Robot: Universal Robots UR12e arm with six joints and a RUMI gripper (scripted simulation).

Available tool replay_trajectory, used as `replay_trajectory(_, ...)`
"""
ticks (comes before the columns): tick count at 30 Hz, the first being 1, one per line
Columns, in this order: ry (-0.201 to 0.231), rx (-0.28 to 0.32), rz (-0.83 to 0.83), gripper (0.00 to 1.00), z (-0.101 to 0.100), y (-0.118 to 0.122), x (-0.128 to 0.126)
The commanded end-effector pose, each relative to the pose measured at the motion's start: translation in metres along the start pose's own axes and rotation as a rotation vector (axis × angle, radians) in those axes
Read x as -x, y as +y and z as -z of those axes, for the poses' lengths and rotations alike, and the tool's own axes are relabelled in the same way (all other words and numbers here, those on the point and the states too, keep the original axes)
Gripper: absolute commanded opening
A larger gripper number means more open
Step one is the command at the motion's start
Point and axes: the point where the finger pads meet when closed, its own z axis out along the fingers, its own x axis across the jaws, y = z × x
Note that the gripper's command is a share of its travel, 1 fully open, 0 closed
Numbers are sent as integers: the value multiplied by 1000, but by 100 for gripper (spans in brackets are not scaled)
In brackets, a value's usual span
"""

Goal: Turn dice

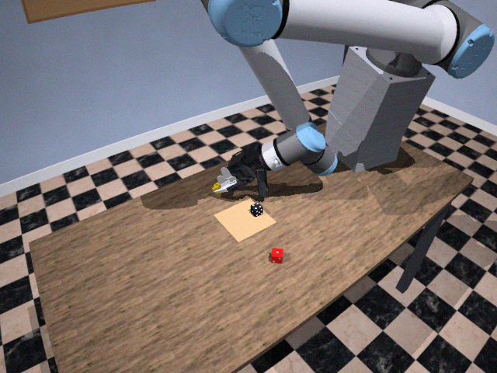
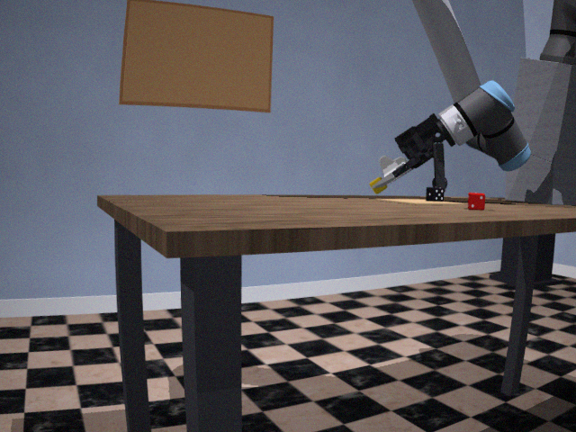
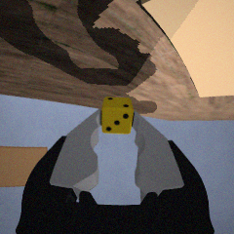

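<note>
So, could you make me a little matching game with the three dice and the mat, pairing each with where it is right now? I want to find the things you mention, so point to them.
1. Yellow die (image 1: pixel 217 187) (image 2: pixel 380 188) (image 3: pixel 117 115)
2. Black die (image 1: pixel 256 209) (image 2: pixel 435 193)
3. Red die (image 1: pixel 276 256) (image 2: pixel 476 201)
4. Mat (image 1: pixel 241 228) (image 3: pixel 210 54)

A. On the bare wood, off the mat
B. Lying under the black die
C. Held in the jaws, above the table
D. Sitting on the mat

Pairs: 1-C, 2-D, 3-A, 4-B
</note>
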Motion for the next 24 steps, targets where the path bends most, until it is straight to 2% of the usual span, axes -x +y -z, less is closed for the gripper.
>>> replay_trajectory(1,0,1,0,10,0,1,0)
replay_trajectory(24,0,1,0,10,-4,-5,0)
